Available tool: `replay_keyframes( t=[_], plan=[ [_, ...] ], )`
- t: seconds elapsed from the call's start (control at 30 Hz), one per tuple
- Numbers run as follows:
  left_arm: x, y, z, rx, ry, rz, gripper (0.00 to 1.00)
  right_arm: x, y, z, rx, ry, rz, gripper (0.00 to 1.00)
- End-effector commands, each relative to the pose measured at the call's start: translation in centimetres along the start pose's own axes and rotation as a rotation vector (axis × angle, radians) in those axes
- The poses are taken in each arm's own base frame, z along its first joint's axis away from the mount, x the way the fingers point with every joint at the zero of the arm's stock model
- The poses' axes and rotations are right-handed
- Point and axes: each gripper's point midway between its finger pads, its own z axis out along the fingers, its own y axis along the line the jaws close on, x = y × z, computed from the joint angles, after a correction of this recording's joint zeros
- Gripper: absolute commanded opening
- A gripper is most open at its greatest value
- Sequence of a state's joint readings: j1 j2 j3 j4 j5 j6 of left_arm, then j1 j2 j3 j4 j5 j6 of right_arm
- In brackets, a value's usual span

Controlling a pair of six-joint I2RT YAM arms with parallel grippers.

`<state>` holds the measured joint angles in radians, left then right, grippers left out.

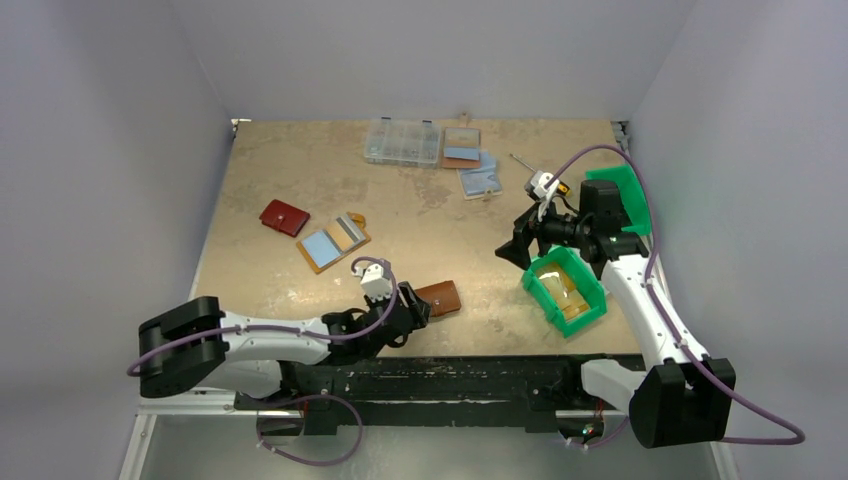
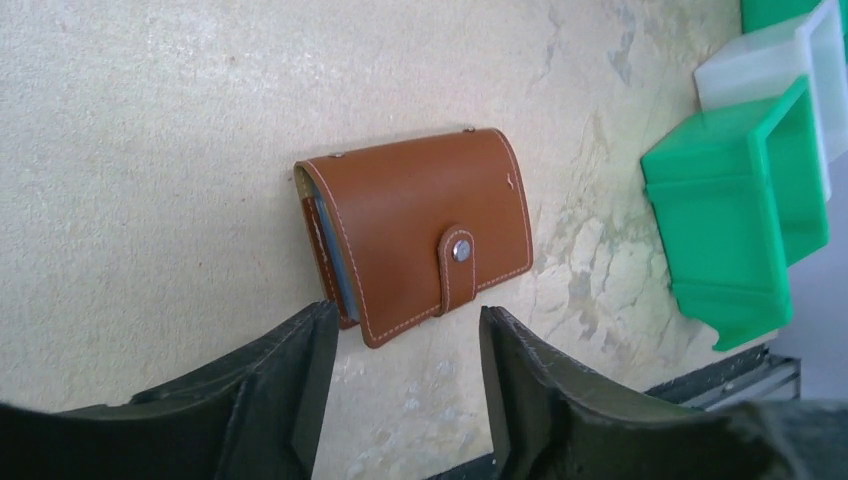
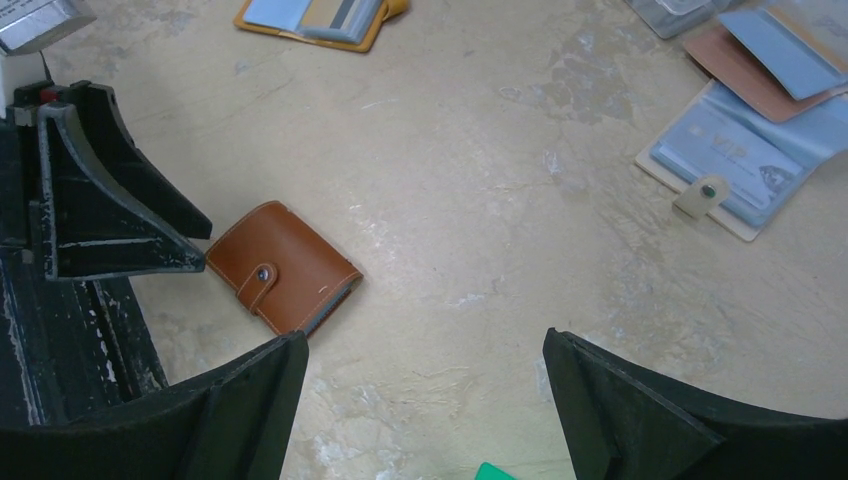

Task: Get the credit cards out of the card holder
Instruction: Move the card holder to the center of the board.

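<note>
Just ahead of the left gripper (image 2: pixel 407 325), whose jaws are held apart on nothing, the card holder (image 2: pixel 415 235) (tab snapped shut) could be shoved away if closed upon askew.

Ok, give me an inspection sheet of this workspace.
surface: tan table, mottled.
job's things: brown holder lying flat, snapped shut; blue card edges seen at its side.
clutter: red wallet, open holders, clear box, green bin.
hands: left hand open, just short of the holder; right hand open, empty.
cables: purple cables looped on both arms.
surroundings: grey walls.
</note>
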<state>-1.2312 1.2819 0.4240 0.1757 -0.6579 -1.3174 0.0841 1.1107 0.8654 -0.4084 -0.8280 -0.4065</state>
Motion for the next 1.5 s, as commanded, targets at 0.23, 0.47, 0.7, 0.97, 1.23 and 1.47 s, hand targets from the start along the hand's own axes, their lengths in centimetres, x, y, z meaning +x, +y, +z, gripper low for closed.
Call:
replay_keyframes(
  t=[0.23, 0.47, 0.7, 0.97, 1.23, 1.47],
  plan=[
    [-2.2, -2.8, -4.4, 0.155, 0.082, 0.415, 0.84, -1.1, -0.5, -0.4, 0.019, -0.006, -0.042, 0.99],
    [-3.6, -6.0, -5.1, 0.283, 0.029, 0.571, 0.93, -1.0, -0.1, -0.5, -0.005, -0.002, -0.062, 0.99],
    [-3.3, -7.2, -3.8, 0.314, 0.007, 0.790, 0.96, -1.0, 0.7, -0.6, -0.041, -0.010, -0.105, 0.99],
    [-2.3, -8.3, -1.2, 0.418, 0.083, 0.836, 1.00, 0.5, 2.8, -0.6, -0.162, -0.020, -0.202, 0.99],
    [-2.4, -8.2, 0.8, 0.492, 0.158, 0.801, 1.00, 1.9, 4.6, -0.9, -0.264, -0.015, -0.295, 0.99],
    [-1.8, -6.9, 4.3, 0.474, 0.260, 0.782, 0.92, 2.2, 4.9, -0.9, -0.291, -0.005, -0.300, 0.99]
  ],
)
